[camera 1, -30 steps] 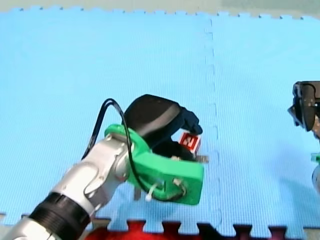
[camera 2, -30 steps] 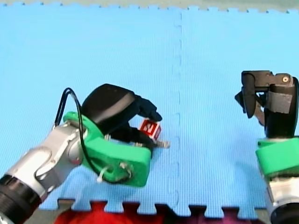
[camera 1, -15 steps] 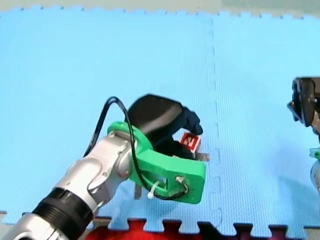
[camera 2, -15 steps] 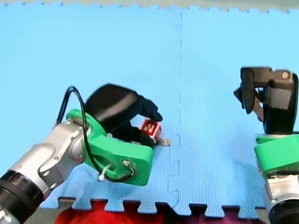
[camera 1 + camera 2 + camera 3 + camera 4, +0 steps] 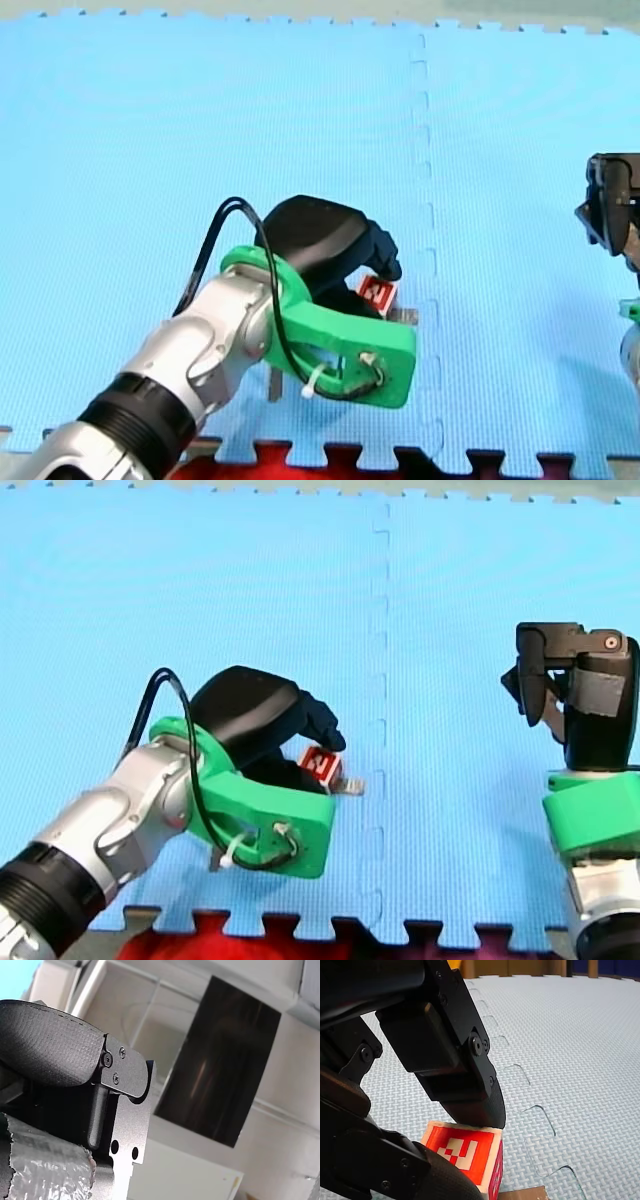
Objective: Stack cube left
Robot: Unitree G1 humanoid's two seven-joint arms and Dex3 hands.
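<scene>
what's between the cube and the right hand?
A tan tab beside the cube, then bare mat crossed by its seam, per head views. Left hand grips the cube; right hand is off to the right.

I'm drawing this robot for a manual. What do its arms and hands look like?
Both hands are black, with chunky jointed fingers, on bright green wrist brackets. The left hand, gripping the red cube, has a silver forearm, black cable and white zip tie. The right hand, at right, carries grey tape.
</scene>
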